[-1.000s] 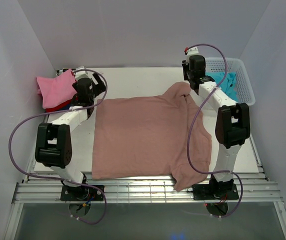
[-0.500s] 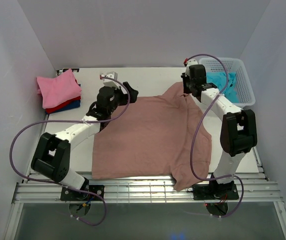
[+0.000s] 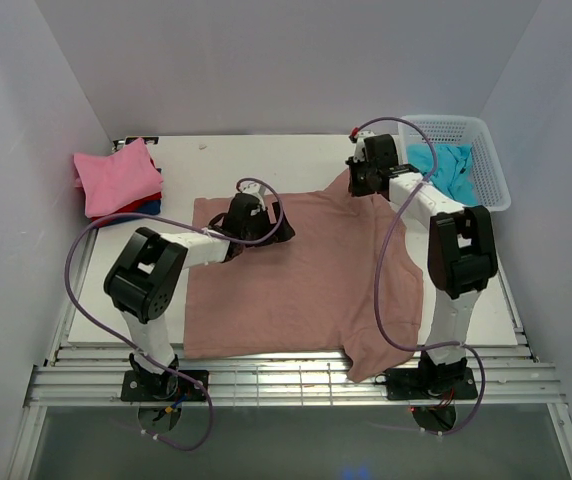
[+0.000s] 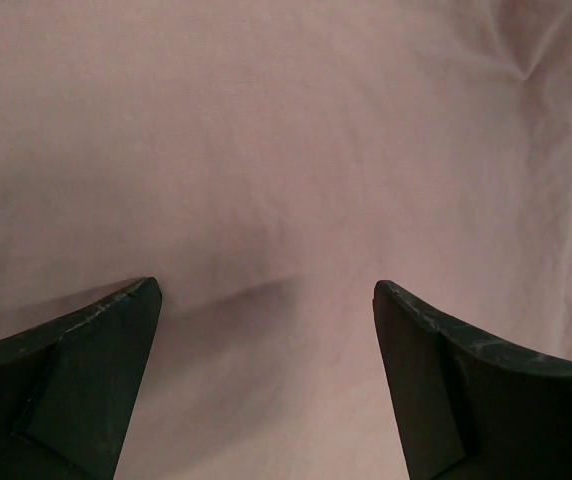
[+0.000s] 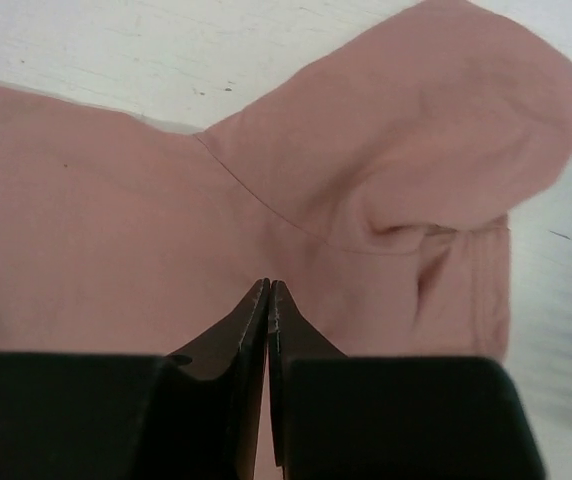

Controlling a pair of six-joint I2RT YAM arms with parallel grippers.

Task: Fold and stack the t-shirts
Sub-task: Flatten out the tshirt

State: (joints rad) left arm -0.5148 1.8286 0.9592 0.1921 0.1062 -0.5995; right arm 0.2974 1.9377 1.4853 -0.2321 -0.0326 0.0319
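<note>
rose-brown t-shirt point(image 3: 296, 285) spread flat on worktop point(image 3: 266, 155), hem left, sleeves right | left hand point(image 4: 266, 300) released, fingers apart, low over cloth near its far edge | right hand point(image 5: 268, 292) clenched at the far sleeve, any pinched cloth not discernible | judged next: fold far side toward the near edge

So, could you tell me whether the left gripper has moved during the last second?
Yes. The left gripper has swung right, away from the folded pink stack, and is now over the rose-brown shirt.
</note>
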